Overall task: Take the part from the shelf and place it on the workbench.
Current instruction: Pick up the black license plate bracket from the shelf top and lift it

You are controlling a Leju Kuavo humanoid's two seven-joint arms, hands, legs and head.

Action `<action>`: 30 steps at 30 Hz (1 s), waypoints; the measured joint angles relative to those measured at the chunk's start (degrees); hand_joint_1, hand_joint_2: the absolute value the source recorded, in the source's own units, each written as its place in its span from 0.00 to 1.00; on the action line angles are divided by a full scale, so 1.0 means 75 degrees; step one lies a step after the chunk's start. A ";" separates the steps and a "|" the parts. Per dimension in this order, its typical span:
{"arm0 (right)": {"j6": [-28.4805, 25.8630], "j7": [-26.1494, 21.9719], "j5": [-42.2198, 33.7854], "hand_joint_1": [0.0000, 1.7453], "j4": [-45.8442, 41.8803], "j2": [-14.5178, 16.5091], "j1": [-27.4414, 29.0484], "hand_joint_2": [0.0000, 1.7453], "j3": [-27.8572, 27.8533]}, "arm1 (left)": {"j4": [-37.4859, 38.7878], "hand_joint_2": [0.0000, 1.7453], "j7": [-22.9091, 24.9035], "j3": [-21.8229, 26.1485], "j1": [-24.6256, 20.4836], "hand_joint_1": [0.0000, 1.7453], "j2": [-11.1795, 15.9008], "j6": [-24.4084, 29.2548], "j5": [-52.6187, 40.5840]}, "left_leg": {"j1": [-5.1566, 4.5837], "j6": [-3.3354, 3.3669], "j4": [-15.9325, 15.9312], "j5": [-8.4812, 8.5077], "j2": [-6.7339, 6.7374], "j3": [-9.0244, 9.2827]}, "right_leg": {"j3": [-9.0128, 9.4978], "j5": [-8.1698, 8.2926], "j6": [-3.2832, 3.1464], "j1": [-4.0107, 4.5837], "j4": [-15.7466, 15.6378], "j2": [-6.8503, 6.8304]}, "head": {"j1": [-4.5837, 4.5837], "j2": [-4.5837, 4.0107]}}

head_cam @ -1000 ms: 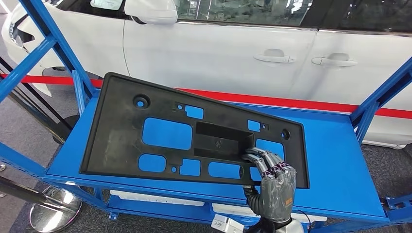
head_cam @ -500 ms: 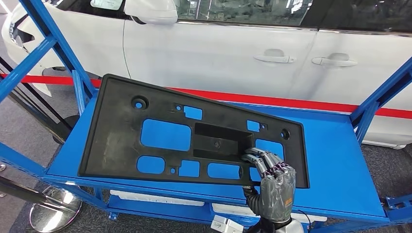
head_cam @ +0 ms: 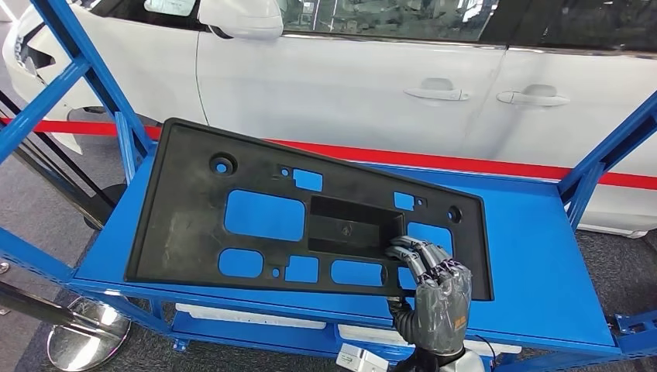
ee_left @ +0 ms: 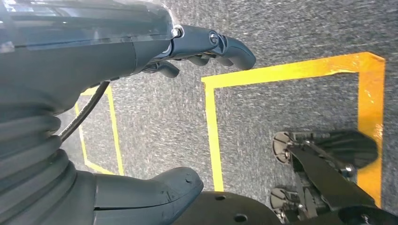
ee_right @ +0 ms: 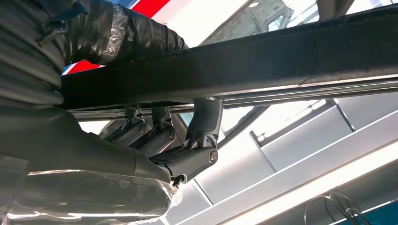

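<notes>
right hand [head_cam: 434,291] gripping black part [head_cam: 194,225] by its near edge, tilted over blue shelf [head_cam: 534,271], left hand [ee_left: 206,47] loose, holding nothing

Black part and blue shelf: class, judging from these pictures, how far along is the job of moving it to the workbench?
Done: the right hand grips the black part at its near edge. In hand: the part is tilted up over the blue shelf, held still. Left: carrying it away and setting it on the workbench. The left hand hangs empty above the floor.
</notes>
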 joint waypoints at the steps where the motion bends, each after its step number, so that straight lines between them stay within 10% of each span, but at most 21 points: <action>1: 0.0000 0.0012 0.0001 1.00 0.0000 0.0000 -0.0001 1.00 0.0000 | 0.0000 1.00 0.0039 0.0000 -0.0001 0.00 -0.0007 0.0036 -0.0001 | 0.0000 0.0000 0.0000 0.0000 0.0000 0.0000 | 0.0000 0.0000 0.0000 0.0000 0.0000 0.0000 | 0.0000 0.0000; 26: 0.0003 0.0106 0.0002 1.00 -0.0001 0.0001 -0.0113 1.00 0.0060 | -0.0013 1.00 0.0250 0.0000 -0.0040 0.00 -0.0030 0.0180 -0.0004 | -0.0084 0.0079 -0.0006 -0.0025 -0.0001 0.0004 | 0.0018 0.0012 0.0098 -0.0069 -0.0046 -0.0001 | -0.0001 0.0000; 30: 0.0003 0.0116 0.0000 1.00 -0.0002 0.0000 -0.0129 1.00 0.0061 | -0.0015 1.00 0.0251 0.0000 -0.0042 0.00 -0.0032 0.0174 -0.0002 | -0.0003 0.0192 -0.0199 0.0064 0.0024 0.0093 | -0.0322 -0.0457 0.0144 -0.0082 0.0728 -0.0014 | 0.0001 0.0000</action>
